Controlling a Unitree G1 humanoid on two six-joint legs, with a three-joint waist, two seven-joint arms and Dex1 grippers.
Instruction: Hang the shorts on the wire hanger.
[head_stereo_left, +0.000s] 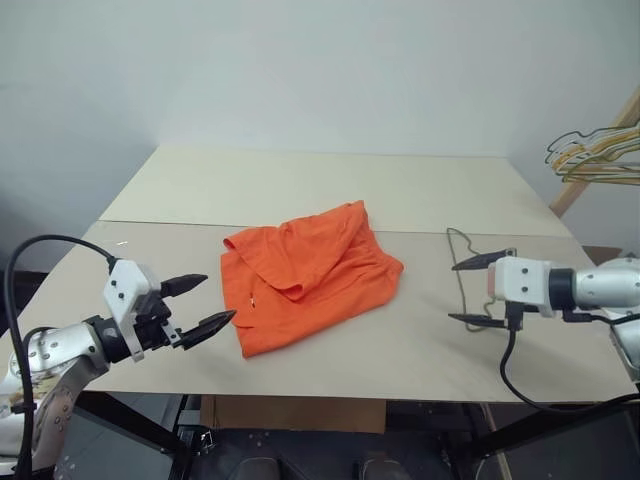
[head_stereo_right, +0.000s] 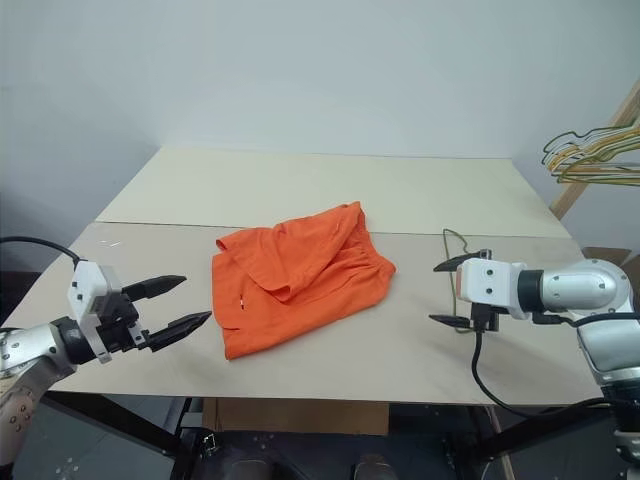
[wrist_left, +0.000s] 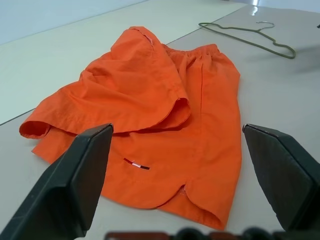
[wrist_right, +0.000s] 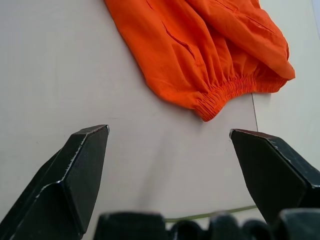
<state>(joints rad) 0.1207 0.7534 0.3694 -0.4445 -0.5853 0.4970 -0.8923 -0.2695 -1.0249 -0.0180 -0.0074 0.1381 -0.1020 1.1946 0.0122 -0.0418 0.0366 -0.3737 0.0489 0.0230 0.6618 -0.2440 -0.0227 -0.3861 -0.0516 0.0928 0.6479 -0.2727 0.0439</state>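
Closest to where the robot stands are its two grippers, both held low over the near edge of the table (head_stereo_left: 420, 190). The left gripper (head_stereo_left: 196, 304) has its two black fingers spread wide apart with nothing between them, aimed toward the near corner of the shorts (head_stereo_left: 312, 272) and stopped just short of the cloth. The right gripper (head_stereo_left: 484, 290) is likewise spread wide and empty, pointing in from the other side, with bare tabletop between it and the waistband.

Moving outward from the left gripper, the shorts lie in a loose heap near the middle of the front board, bright orange, one leg folded up and over the rest, the gathered elastic waistband turned toward the right gripper. A small striped tag (wrist_left: 136, 164) shows on the flat lower leg.

Out from the right gripper, the wire hanger (wrist_left: 248, 36) lies flat on the table, thin and dull grey-green, right under and just behind that gripper's fingers, apart from the shorts.

Farther off at the right edge, a bunch of yellowish and green hangers (head_stereo_left: 594, 152) sits on a wooden rack.

As I read it, nothing of the job is done: the hanger is not picked up, the shorts are unhandled, and both the grasping and the threading remain.
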